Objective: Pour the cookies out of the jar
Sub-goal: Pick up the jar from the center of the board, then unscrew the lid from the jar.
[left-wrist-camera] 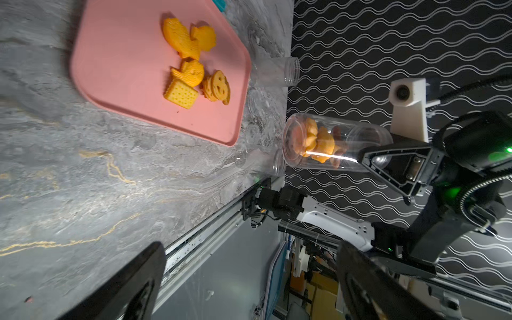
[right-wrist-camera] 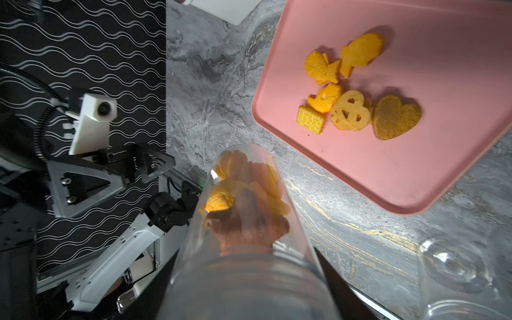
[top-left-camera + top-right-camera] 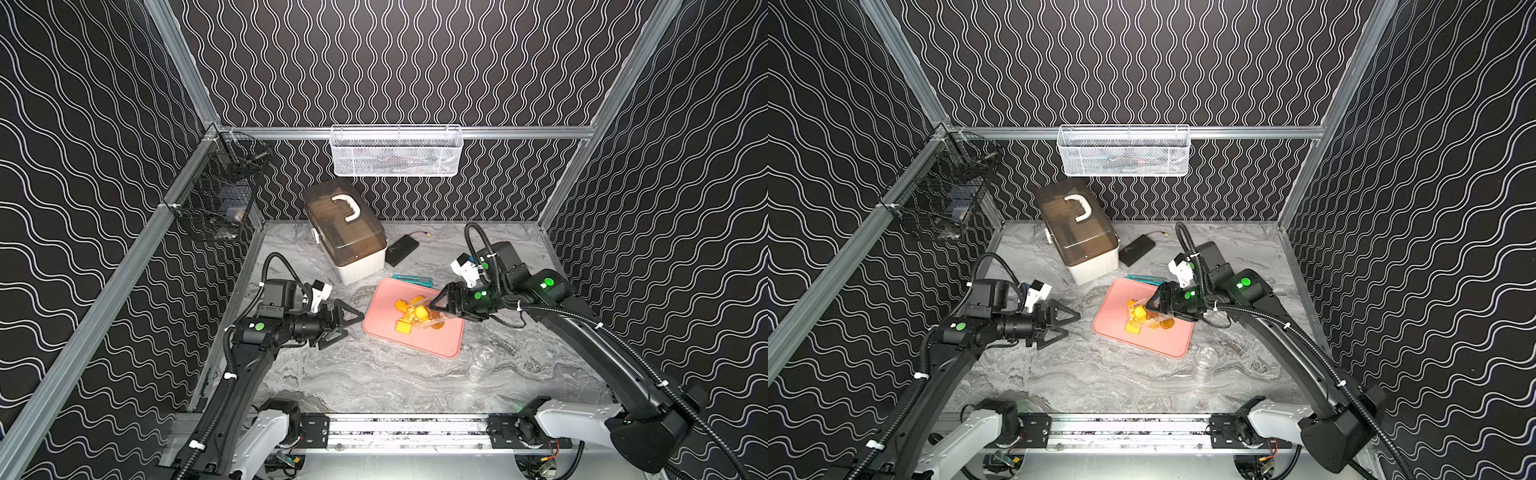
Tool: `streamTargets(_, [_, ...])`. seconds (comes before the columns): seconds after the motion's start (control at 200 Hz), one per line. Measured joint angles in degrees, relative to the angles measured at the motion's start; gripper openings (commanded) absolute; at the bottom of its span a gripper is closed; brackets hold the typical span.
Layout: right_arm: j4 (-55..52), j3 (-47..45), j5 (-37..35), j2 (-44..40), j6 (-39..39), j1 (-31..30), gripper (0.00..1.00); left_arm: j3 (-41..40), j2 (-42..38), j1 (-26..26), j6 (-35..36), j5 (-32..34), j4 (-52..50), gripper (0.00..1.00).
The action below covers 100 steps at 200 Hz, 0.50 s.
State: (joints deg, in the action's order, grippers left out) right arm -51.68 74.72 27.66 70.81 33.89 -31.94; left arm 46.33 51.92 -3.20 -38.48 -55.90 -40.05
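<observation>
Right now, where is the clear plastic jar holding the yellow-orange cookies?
In a top view the clear plastic jar is held on its side in the right gripper, raised over the pink tray, slightly to the robot's right.

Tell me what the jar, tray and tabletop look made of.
The jar: clear glossy plastic, probably; cookies show through, glare streak. The tray: matte pink plastic or silicone, moulded rim. The tabletop: grey marble look, gold veins; stone or printed laminate, cannot tell.
</observation>
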Motion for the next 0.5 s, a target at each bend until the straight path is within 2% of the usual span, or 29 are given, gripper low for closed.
streamTargets(0.095, [0.26,-0.07,1.95,-1.20,0.24,1.81,0.66,-0.59,-0.46,-3.10,-4.70,-0.70,5.73,0.99])
streamTargets(0.195, [0.46,-0.07,3.72,-2.40,1.07,3.82,0.66,-4.22,-3.04,-7.82,-14.69,-0.61,18.12,0.99])
streamTargets(0.265, [0.48,-0.04,4.70,-3.17,1.07,5.05,0.66,-5.16,-3.10,-8.79,-20.46,0.00,24.81,0.99])
streamTargets(0.385, [0.50,-0.02,6.84,-4.26,1.27,7.76,0.67,-6.10,-3.41,-9.81,-26.47,0.55,33.64,0.99])
streamTargets(0.5, [1.86,-1.09,9.42,-5.49,1.77,9.88,0.67,-12.24,-3.91,-10.93,-36.57,0.66,48.30,0.99])
